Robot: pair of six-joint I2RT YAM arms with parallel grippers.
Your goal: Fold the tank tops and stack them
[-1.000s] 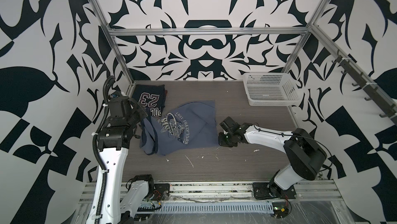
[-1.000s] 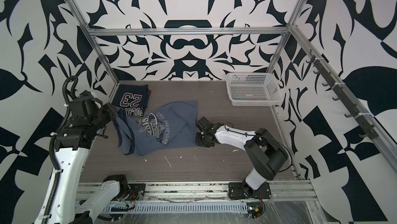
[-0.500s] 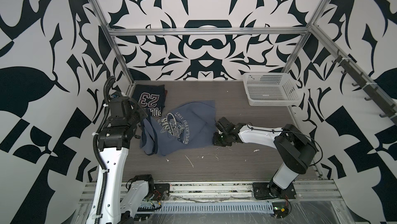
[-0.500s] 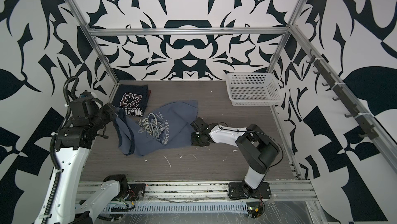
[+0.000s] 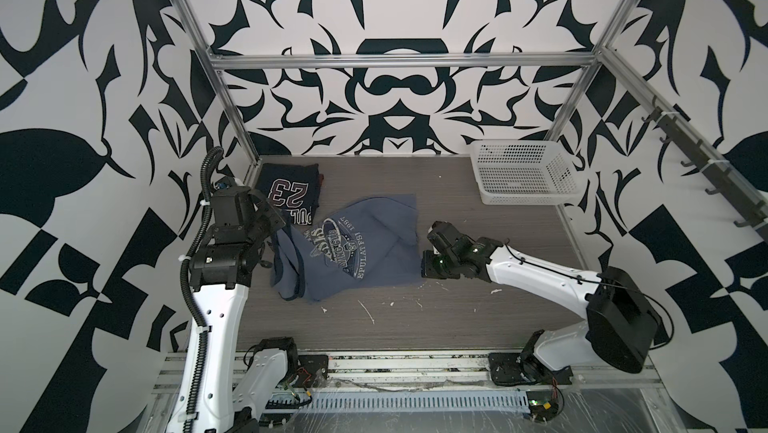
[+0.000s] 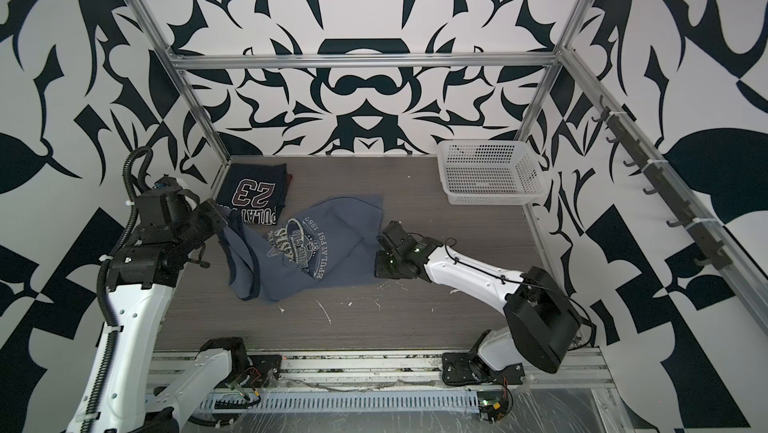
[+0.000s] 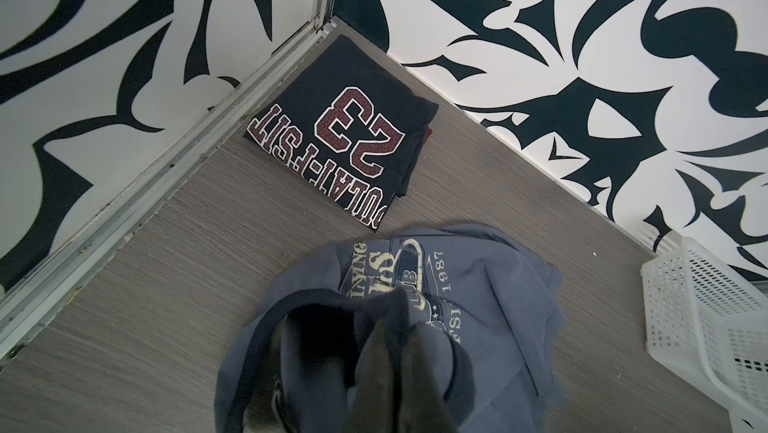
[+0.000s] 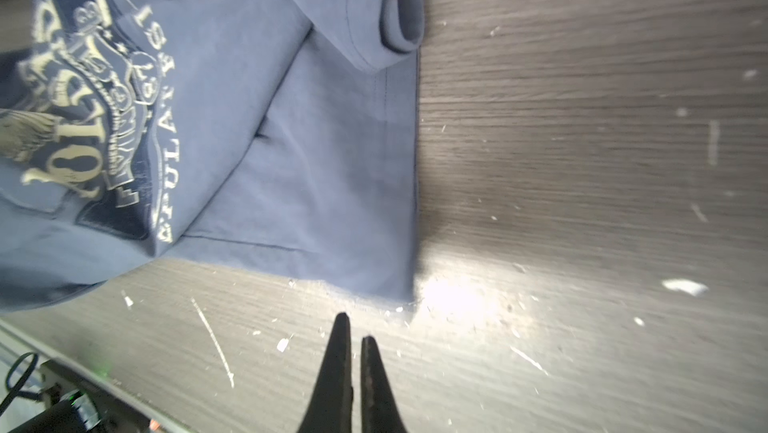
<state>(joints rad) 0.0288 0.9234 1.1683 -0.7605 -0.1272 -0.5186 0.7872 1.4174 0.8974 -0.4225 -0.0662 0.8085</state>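
- The left claw [image 7: 392, 329] was pressed together on the strap end of the slate-blue tank top [image 5: 365, 250]. In the left wrist view the cloth and its dark trim draped over the claw, so we could not make out its tips.
- From that claw the shirt spread across the tabletop [image 5: 457, 310] towards the right claw. Its pale graphic faced up, and one hem corner was folded back over the body.
- The right claw [image 8: 355, 331] was pressed together on nothing. Its tips sat low over the tabletop, just short of the shirt's nearest hem corner and apart from the cloth.
- The navy tank top [image 7: 353, 127] lay folded beyond the left claw, in the corner beside the frame rail [image 7: 174, 169], with its "23" print facing up.
- That shirt lay just beside the slate-blue one, and we saw a thin strip of tabletop between them in the left wrist view.
- The white basket [image 5: 519, 199] stood well apart from both claws, beyond the right claw by the back wall.
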